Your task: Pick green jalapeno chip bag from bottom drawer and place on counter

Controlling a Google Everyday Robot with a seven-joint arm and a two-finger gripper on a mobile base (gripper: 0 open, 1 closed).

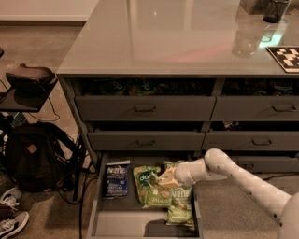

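Observation:
The bottom drawer [119,217] is pulled open below the cabinet. My gripper [167,179] reaches into it from the right and is shut on the top of a green jalapeno chip bag [157,197], which hangs tilted just above the drawer floor, partly over the brighter green "dong" bag [143,179]. Another light-green Kettle bag [180,209] lies flat at the drawer's right side. A dark blue Kettle bag [116,179] lies at the left. The glossy grey counter [163,37] spans the top of the cabinet.
Closed grey drawers with bar handles [145,108] sit above the open one. A clear cup [246,37], a dark cup [275,10] and a checkered tag [286,58] stand on the counter's right. A black backpack [32,156], shoes [11,214] and a stand [28,79] are at left.

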